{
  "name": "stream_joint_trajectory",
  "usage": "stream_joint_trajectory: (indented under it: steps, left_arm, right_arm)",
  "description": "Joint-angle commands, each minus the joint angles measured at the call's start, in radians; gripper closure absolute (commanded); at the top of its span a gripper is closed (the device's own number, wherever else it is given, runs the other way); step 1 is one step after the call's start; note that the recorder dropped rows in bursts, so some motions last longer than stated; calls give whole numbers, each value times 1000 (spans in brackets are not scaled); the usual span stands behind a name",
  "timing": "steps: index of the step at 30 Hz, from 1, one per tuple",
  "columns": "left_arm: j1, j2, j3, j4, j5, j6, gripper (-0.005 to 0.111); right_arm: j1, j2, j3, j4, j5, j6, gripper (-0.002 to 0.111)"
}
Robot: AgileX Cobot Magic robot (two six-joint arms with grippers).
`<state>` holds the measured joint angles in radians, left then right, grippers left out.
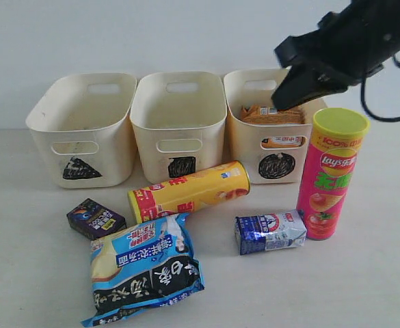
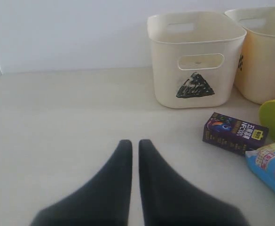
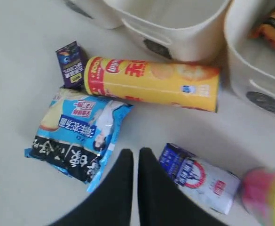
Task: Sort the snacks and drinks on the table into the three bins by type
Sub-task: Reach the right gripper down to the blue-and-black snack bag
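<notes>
Three cream bins stand in a row: triangle (image 1: 46,130), square (image 1: 148,133), circle (image 1: 244,140). An orange-brown bag (image 1: 271,115) lies in the circle bin. On the table (image 1: 370,280) a yellow chip tube (image 1: 189,191) lies on its side and a pink tube (image 1: 333,174) stands upright. Near them are a purple carton (image 1: 95,219), a blue-white carton (image 1: 270,231) and a blue-black bag (image 1: 145,266). My right gripper (image 1: 286,96) hangs shut and empty over the circle bin. My left gripper (image 2: 135,143) is shut and empty, well above bare table, apart from the purple carton (image 2: 235,133).
A pale wall runs behind the bins. Bare table (image 2: 57,117) spreads beside the triangle bin (image 2: 193,61). In the right wrist view the shut fingers (image 3: 123,188) show between the blue-black bag (image 3: 76,134) and the blue-white carton (image 3: 200,176).
</notes>
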<state>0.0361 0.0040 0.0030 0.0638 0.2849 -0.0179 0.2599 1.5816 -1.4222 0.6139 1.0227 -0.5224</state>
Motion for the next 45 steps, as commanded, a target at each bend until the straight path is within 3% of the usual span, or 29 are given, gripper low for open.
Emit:
stream_joint_trajectory:
  steps: [1, 5, 11, 25, 29, 35, 36, 45]
  left_arm:
    - [1, -4, -3, -1, -3, -9, 102]
    - [1, -4, -3, -1, -3, -9, 102]
    - [1, -4, -3, -1, -3, -9, 102]
    - [1, -4, -3, -1, -3, -9, 102]
    - [1, -4, -3, -1, -3, -9, 102]
    - [1, -4, -3, -1, -3, -9, 102]
    - [1, -4, -3, -1, -3, -9, 102]
    - [1, -4, -3, -1, -3, -9, 102]
  right_arm:
    - [142, -9, 38, -10, -102, -10, 108]
    - [264, 33, 41, -14, -137, 1, 108]
    - [370, 120, 41, -16, -177, 9, 108]
    - [409, 287, 41, -99, -224, 69, 108]
    - [409, 304, 41, -105, -267, 71, 88]
    - [409, 306, 41, -112, -304, 119, 27]
    - [409, 312, 41, -115, -306, 128, 23]
    - [409, 415, 41, -115, -374, 131, 23]
